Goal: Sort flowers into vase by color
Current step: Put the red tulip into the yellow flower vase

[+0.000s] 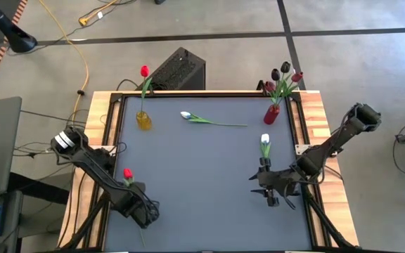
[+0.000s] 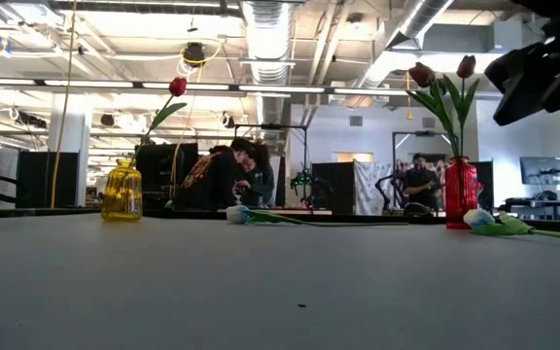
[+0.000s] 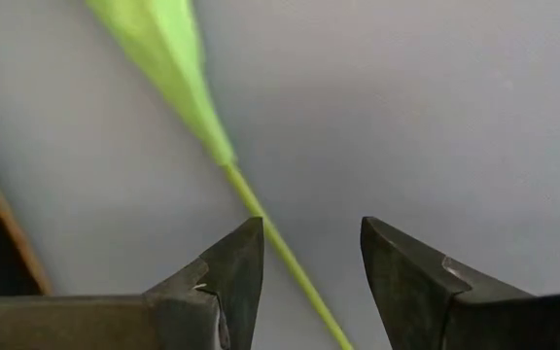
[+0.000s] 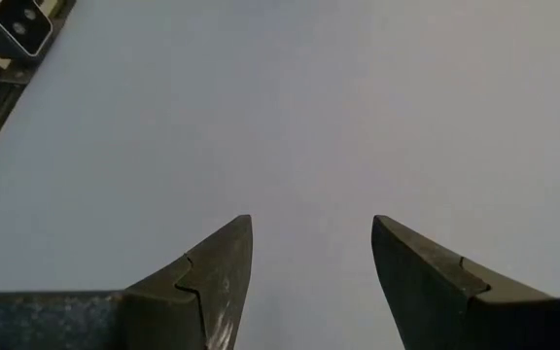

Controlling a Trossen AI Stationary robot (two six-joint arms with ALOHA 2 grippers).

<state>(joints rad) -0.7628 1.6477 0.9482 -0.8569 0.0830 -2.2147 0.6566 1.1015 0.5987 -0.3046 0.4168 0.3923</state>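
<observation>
A red tulip (image 1: 127, 173) lies near the table's left edge, and its green stem (image 3: 251, 199) and leaf (image 3: 168, 49) run between the open fingers of my left gripper (image 3: 309, 228), which is low over the table (image 1: 146, 213). My right gripper (image 1: 260, 188) hovers open above bare table (image 4: 311, 226), just near of a white tulip (image 1: 264, 144) that lies flat. A second white tulip (image 1: 186, 115) lies at the table's far middle. The yellow vase (image 1: 143, 119) holds one red tulip, and the red vase (image 1: 272, 112) holds several dark and maroon tulips. My left gripper stands open with one finger on each side of the red tulip's stem (image 3: 278, 248), below the leaf. The stem passes close beside one fingertip (image 3: 246, 243); whether they touch, I cannot tell. The fingers lie across the stem.
A wooden frame (image 1: 315, 112) borders the grey tabletop. Both vases stand at the far edge, yellow (image 2: 122, 190) to the left and red (image 2: 460, 192) to the right. A black box (image 1: 178, 69) sits beyond the far edge. People are in the room behind.
</observation>
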